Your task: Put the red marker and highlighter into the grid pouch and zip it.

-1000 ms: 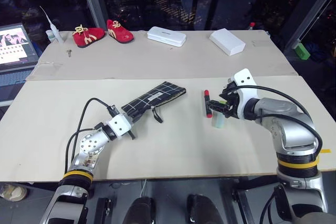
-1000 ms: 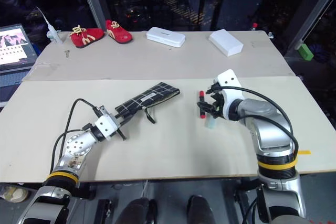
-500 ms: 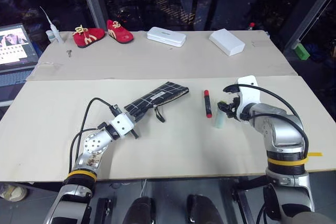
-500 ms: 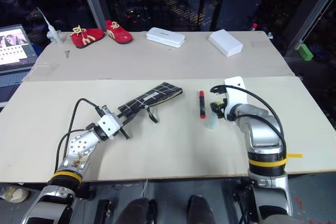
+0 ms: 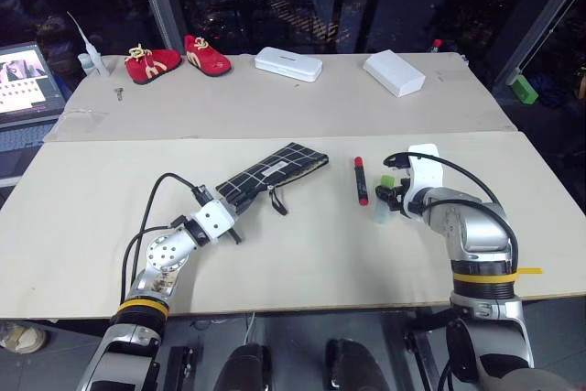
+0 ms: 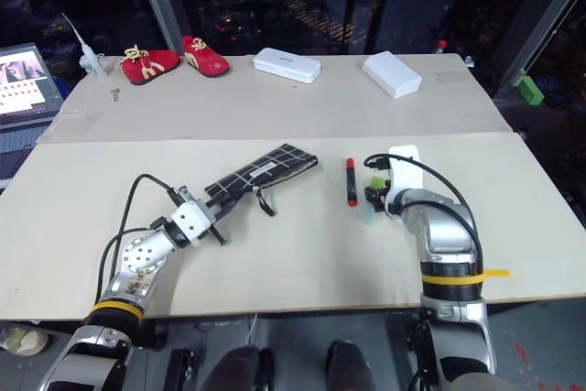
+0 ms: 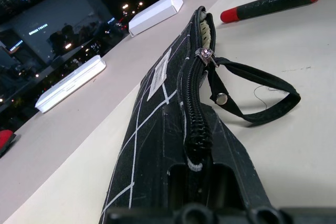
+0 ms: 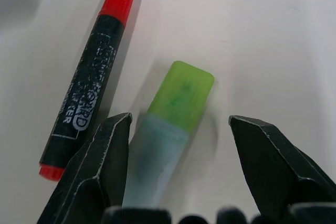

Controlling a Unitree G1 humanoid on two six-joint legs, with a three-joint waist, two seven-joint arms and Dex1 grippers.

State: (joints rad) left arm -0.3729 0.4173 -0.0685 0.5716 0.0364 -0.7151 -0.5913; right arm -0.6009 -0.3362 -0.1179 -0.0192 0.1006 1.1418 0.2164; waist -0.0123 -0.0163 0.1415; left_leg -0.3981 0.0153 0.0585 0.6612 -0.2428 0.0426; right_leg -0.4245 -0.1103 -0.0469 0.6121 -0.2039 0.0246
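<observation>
Currently: highlighter [image 8: 170,129] mid-desk by red marker [image 8: 86,77], light, stiff, slick, take at barrel; right gripper [image 8: 178,129] wide open astride; left gripper [image 5: 231,220] clamped on grid pouch [image 5: 272,171].

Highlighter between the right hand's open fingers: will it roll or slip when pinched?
The highlighter looks flattish, so it probably won't roll. Its smooth plastic may slip. Lying close beside the red marker, one finger could nudge that.
</observation>
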